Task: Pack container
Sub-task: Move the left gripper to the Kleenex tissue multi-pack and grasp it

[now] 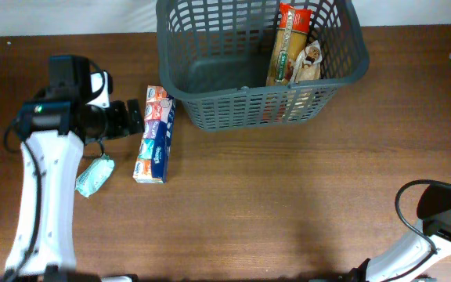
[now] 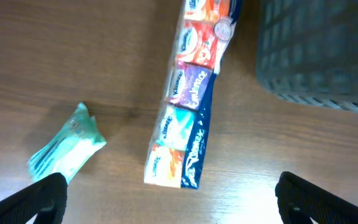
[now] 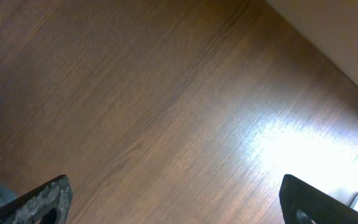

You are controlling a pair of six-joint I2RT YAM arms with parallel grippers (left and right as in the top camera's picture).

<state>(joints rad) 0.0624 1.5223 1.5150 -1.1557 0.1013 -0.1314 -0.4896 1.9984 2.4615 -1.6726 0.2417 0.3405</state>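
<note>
Container [image 1: 233, 111] sits at the far edge of the table [image 1: 288, 204], a dark grey slotted basket much bigger than anything around it. From my left wrist view its wall [image 2: 316, 56] fills the upper right corner, blurred. Inside it, against the right-hand wall, a long pasta pack [image 1: 286, 43] leans, with a smaller packet [image 1: 310, 61] tucked just beside it. The rest of the container's floor shows bare.

Just outside the container's near left corner lies a tissue multipack [image 1: 155, 135], long and narrow, and my wrist view shows a thin strip of wood between it [image 2: 188, 106] and the basket wall. Farther out from the container on that same side is a teal wipes pouch [image 1: 95, 175], lying flat and well apart from the tissues [image 2: 67, 144].

My left gripper [image 1: 135, 119] hangs beside the tissue multipack, on the side away from the container, fingers spread wide and empty [image 2: 173, 200]. My right gripper [image 3: 179, 202] is well away from the container over bare wood, equally wide, gripping nothing.

I see a warm brown wood-grain tabletop with a bright glare patch [image 3: 291, 137]. Behind the container a pale wall strip [image 1: 69, 16] runs along the table's far edge.
</note>
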